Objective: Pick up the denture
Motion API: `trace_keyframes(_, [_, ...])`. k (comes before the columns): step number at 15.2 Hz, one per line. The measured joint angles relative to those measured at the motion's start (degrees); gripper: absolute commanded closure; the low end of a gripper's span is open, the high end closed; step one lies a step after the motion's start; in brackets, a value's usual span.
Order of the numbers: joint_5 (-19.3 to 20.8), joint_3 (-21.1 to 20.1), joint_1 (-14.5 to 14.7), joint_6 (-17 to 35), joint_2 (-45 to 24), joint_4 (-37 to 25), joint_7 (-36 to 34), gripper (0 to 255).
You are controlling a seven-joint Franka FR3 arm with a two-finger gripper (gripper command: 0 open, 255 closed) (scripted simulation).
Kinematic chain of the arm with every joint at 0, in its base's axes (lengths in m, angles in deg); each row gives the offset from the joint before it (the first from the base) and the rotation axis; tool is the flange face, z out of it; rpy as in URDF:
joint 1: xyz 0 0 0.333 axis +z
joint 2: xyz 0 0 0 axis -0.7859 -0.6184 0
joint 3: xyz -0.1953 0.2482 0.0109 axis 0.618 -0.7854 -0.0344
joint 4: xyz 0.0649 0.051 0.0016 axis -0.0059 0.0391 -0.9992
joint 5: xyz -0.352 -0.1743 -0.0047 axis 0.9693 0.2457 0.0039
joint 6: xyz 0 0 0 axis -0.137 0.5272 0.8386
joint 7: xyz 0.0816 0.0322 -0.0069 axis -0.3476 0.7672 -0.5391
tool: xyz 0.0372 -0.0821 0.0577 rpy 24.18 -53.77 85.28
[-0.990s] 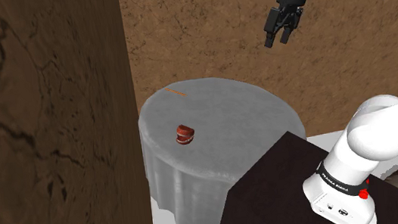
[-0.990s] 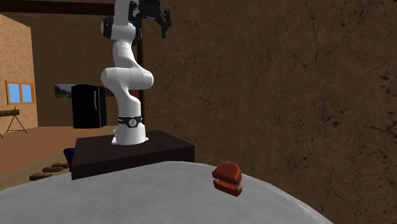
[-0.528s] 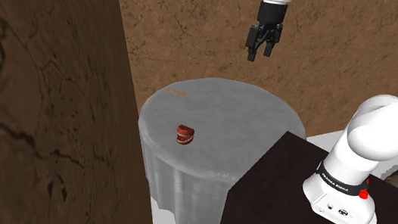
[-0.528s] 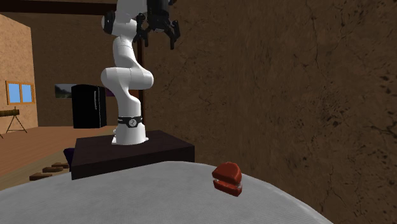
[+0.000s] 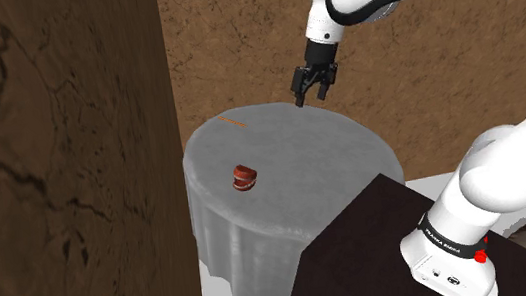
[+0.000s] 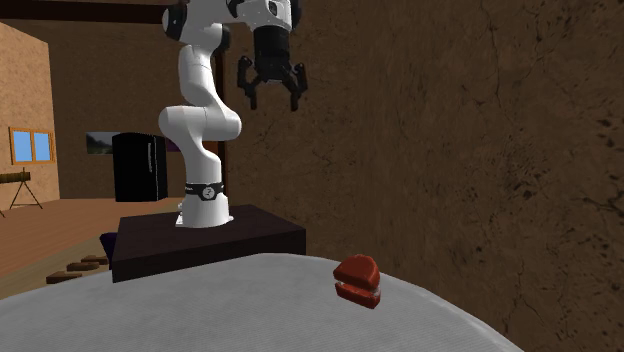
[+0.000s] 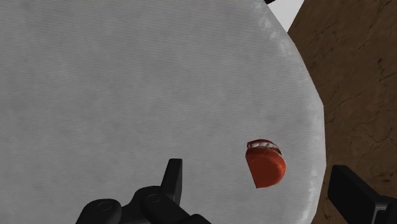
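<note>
In the wrist view the two black fingers (image 7: 173,181) stand far apart, released and empty, touching nothing. Past them and below lies the red, rounded denture with its row of white teeth (image 7: 266,167). Seen along the hand, it falls in the gap between the fingers but well clear of both. It rests on the round table draped in pale grey cloth (image 7: 127,83), close to the edge that runs beside the brown cracked wall (image 7: 356,95).

From the shoulder view, nearest is the dark box stand (image 5: 362,252) carrying the white arm (image 5: 501,187). Beyond it is the table, with the denture near its edge on the shoulder view's left. A thin orange sliver (image 5: 231,124) lies by the table's far edge. The all-black two-finger gripper (image 5: 311,99) hangs high over that far side, jaws spread and pointing down, apart from the denture.

The second exterior view looks across the cloth from the other side. The denture sits close to that camera, near the edge at that view's right. The stand is behind it and the spread gripper high above. Farther back are a black cabinet (image 6: 140,165), a blue-paned window (image 6: 30,147) and a wooden floor (image 6: 60,225).
</note>
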Motion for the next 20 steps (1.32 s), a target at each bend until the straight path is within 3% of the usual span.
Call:
trace_keyframes(11, [0.45, -2.62, 0.6, 14.69, -21.95, -5.64, -4.05, 0])
trace_keyframes(20, [2.73, -3.03, 2.29, 22.27, -42.21, -16.93, -7.86, 0])
